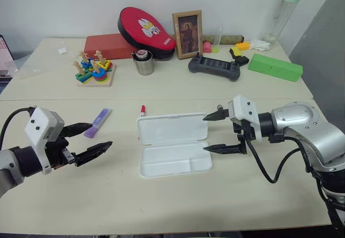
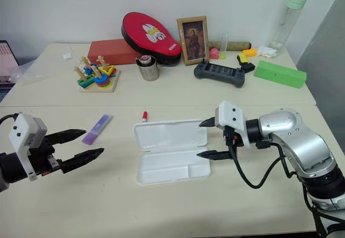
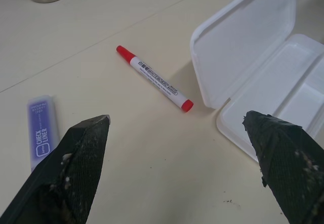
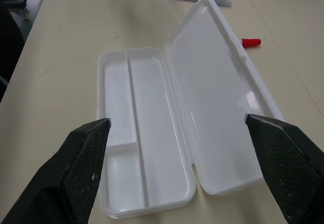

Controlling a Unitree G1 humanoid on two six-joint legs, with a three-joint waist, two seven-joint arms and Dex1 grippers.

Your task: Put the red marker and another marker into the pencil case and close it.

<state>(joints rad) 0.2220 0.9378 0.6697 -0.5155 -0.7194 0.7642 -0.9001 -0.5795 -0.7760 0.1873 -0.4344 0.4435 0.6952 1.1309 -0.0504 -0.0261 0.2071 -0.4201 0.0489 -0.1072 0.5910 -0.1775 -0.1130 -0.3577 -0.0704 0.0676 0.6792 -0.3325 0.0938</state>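
Note:
The pencil case [image 1: 173, 145] lies open in the middle of the table, its lid [image 4: 217, 107] folded back on the far side and the divided tray [image 4: 136, 133] empty. The red marker [image 3: 154, 77] lies on the table just behind the lid's left end; from the head its red cap [image 1: 142, 109] and a little of its white body show. The other marker, a lilac highlighter [image 1: 97, 123], lies further left. My left gripper [image 1: 101, 134] hovers open by the highlighter's near end, holding nothing. My right gripper [image 1: 205, 133] is open at the case's right end, above the table and pointing left along it.
Along the back of the table stand a stacking toy [image 1: 95, 71], a metal cup [image 1: 144, 63], a red box [image 1: 110, 45], a red oval pouch [image 1: 145, 27], a picture frame [image 1: 187, 33], a black controller [image 1: 214, 67], a green box [image 1: 275, 67] and a bottle [image 1: 285, 9].

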